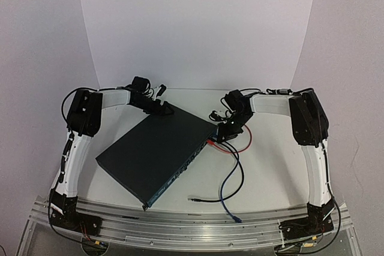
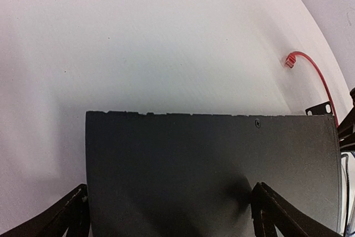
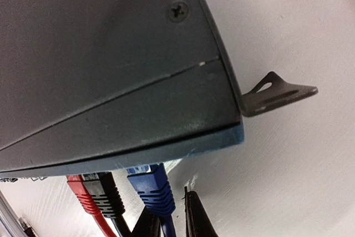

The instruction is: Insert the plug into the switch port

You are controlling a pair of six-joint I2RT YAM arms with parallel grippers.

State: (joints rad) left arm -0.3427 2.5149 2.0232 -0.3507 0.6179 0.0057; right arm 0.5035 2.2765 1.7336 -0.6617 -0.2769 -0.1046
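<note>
The switch (image 1: pixel 157 154) is a flat dark box lying at an angle in the middle of the table; its top also fills the left wrist view (image 2: pixel 211 165) and the right wrist view (image 3: pixel 100 54). The blue plug (image 3: pixel 151 190) has its front end in the switch's socket face near the corner, beside a black plug (image 3: pixel 108 192) and a red plug (image 3: pixel 83 190). My right gripper (image 1: pixel 227 133) (image 3: pixel 169 223) sits just behind the blue plug, jaws slightly open, with the blue cable running between them and a small gap beside it. My left gripper (image 1: pixel 161 107) (image 2: pixel 172 215) stands wide open over the switch's far corner.
Blue (image 1: pixel 231 175), black (image 1: pixel 216 198) and red (image 1: pixel 243 148) cables loop on the table to the right of the switch. A loose red plug end (image 2: pixel 290 60) lies past the far edge. A metal mounting ear (image 3: pixel 277 94) sticks out from the switch's corner.
</note>
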